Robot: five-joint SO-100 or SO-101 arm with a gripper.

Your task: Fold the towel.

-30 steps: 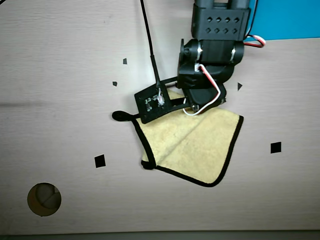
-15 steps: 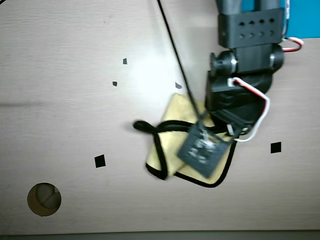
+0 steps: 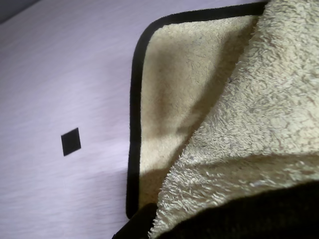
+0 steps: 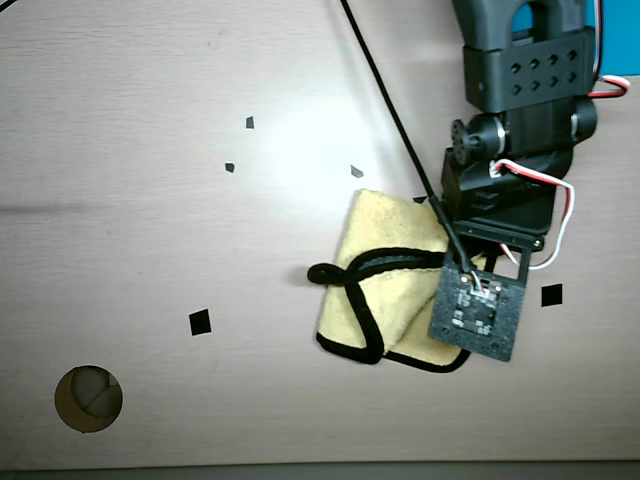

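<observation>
Towel first: the pale yellow fuzzy towel with black trim (image 4: 385, 275) lies in the middle of the light wooden table (image 4: 130, 240), one side pulled over the rest. The tool (image 4: 470, 285) is over the towel's right edge, hidden under the black camera board (image 4: 478, 312), so its grip cannot be told. If it lets go crooked, the flap may slide back or bunch up.
</observation>
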